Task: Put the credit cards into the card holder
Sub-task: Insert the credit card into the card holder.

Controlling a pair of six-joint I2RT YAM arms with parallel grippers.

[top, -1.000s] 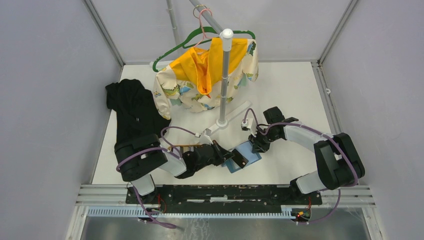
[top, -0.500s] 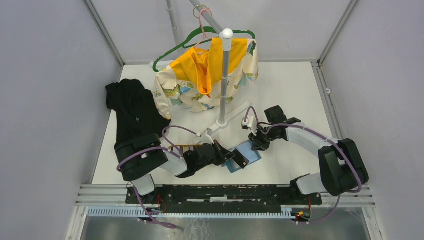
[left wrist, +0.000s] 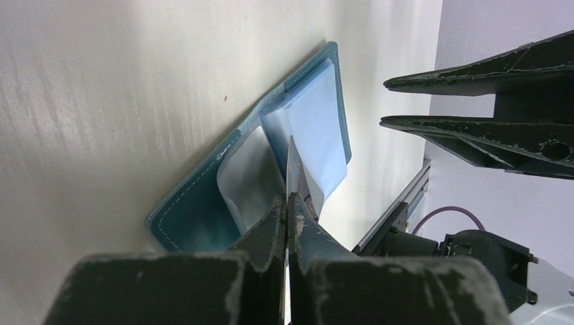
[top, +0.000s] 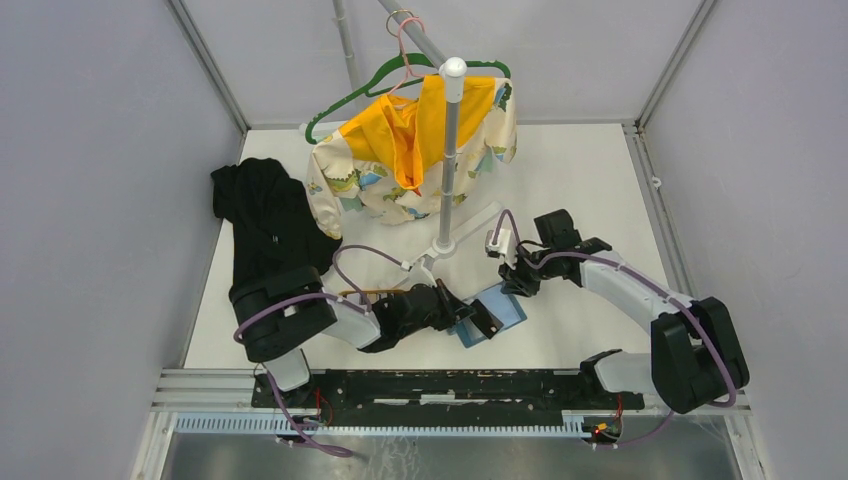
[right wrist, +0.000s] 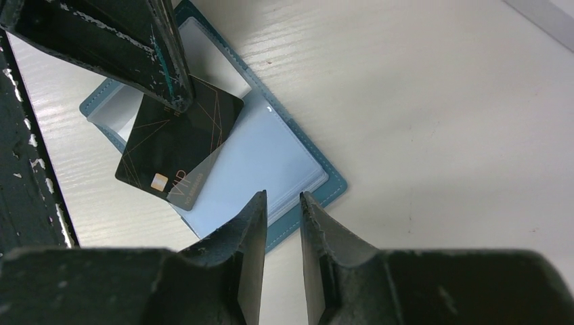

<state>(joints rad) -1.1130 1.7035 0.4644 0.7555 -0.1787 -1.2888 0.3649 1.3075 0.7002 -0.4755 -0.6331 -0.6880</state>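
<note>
Left fingers are clamped on one edge of a black credit card (gold lines, little chip on it), holding it tilted over the open card holder. The card's lower corner looks tucked under the holder's clear pocket. The holder lies flat and open on the white bench, near the front between the two arms. Right fingers hover just above the holder's edge with a narrow gap between them and nothing in it.
</note>
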